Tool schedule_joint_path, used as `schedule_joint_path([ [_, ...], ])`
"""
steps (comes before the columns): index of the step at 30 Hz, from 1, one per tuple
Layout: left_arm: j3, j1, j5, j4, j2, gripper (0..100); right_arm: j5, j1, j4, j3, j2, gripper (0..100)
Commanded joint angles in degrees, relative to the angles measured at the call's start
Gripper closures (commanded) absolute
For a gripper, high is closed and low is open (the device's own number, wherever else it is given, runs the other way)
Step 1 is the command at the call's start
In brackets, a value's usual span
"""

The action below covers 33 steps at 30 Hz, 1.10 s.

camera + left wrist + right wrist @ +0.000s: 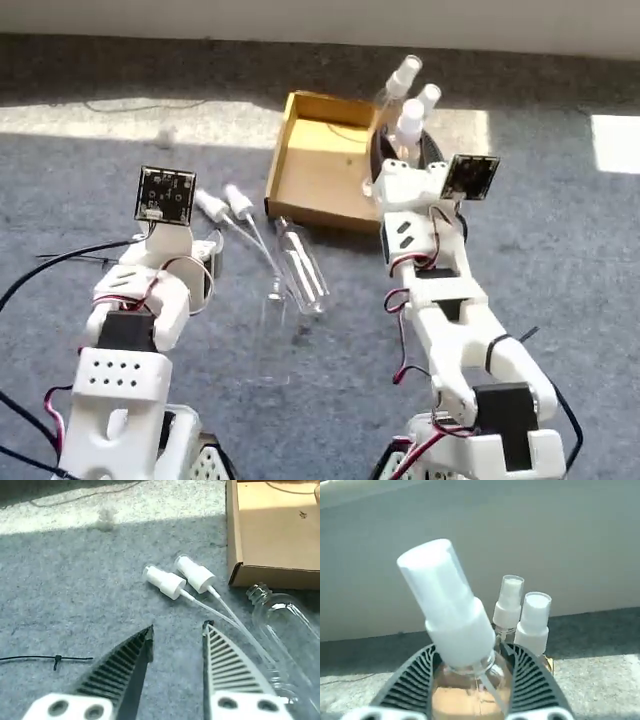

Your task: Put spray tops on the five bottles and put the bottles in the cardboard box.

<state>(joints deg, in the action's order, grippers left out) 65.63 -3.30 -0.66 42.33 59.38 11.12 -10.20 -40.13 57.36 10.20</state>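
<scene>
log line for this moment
left gripper open by two loose spray tops | right gripper shut on capped bottle at cardboard box | two capped bottles upright beyond | two topless bottles lying on carpet

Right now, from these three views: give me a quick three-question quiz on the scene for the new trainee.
1. True or false: the left gripper is shut on a spray top.
2. How many loose spray tops lie on the carpet near the cardboard box?
3. Pick one. The right gripper holds: A) a bare spray top, B) a bottle with a spray top fitted, C) nothing.

Key
1. False: it is open and holds nothing.
2. Two.
3. B.
</scene>
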Motion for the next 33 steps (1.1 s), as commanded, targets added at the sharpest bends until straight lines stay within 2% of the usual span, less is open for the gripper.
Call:
schedule_joint_path([
  [1,-0.31,-0.57,0.09,-1.14,0.84,84,0.53,0.66,-1.36,-3.56,-0.75,99.5],
  [7,-0.31,-0.57,0.09,-1.14,0.84,84,-4.57,0.66,-1.54,-3.56,-3.38,99.5],
  [25,-0.31,-0.57,0.09,-1.14,0.84,84,-5.19,0.66,-1.54,-3.65,-7.34,99.1],
  [30,-0.31,-0.66,0.09,-1.14,0.84,84,-5.19,0.57,-1.45,-3.65,-7.52,91.0],
  [33,-0.31,-0.66,0.09,-1.14,0.84,84,-5.19,0.04,-1.45,-3.65,-7.52,89.6],
])
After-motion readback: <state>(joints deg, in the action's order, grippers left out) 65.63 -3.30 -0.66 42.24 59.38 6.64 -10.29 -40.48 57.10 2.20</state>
